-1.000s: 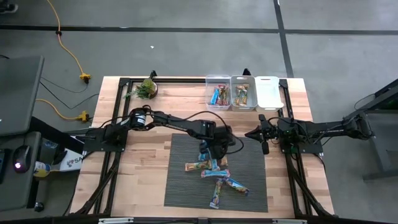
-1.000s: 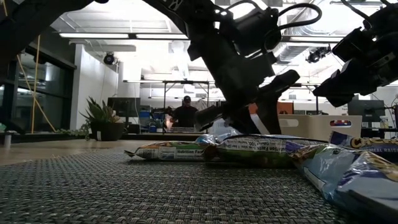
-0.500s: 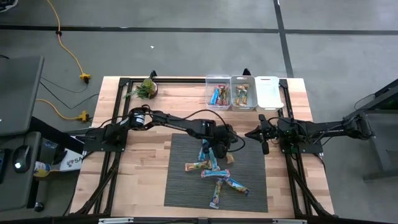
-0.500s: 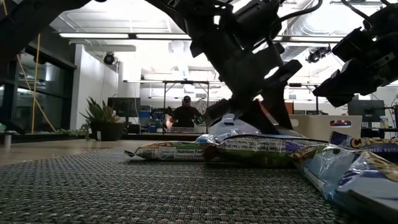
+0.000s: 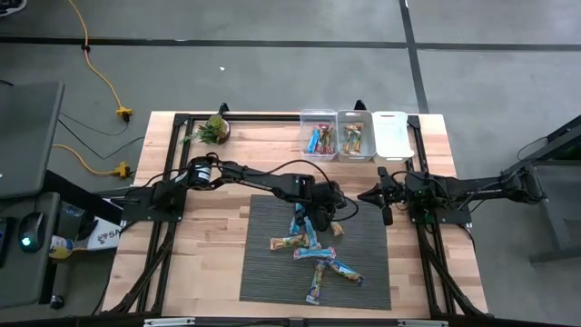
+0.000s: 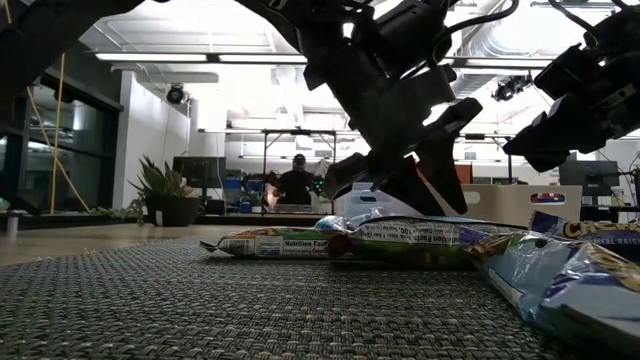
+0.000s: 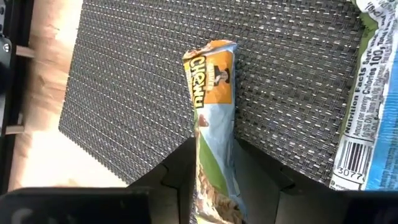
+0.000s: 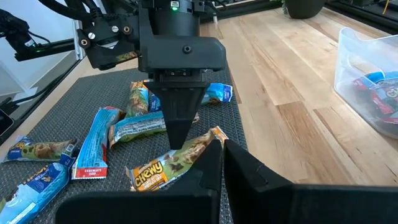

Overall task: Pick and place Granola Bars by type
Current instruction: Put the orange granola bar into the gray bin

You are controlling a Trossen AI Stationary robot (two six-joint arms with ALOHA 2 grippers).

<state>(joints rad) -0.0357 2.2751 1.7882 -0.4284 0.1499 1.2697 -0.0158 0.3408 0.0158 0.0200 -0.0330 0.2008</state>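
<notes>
Since a second ago the left hand (image 5: 320,221) has lifted slightly off the mat (image 5: 263,272), empty above an orange granola bar (image 7: 211,118), its lower end hidden. The right hand (image 5: 385,202) waits by the desk's (image 5: 209,254) right edge, apparently closed.

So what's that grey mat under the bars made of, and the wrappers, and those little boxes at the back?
The dark grey ribbed mat looks like woven vinyl or similar: a basket-weave texture shows. The orange-and-blue wrapped bar below the left claw seems thin plastic film, glossy and crinkled. The clear rectangular bins look like see-through rigid plastic; the bars inside show through the wall.
</notes>
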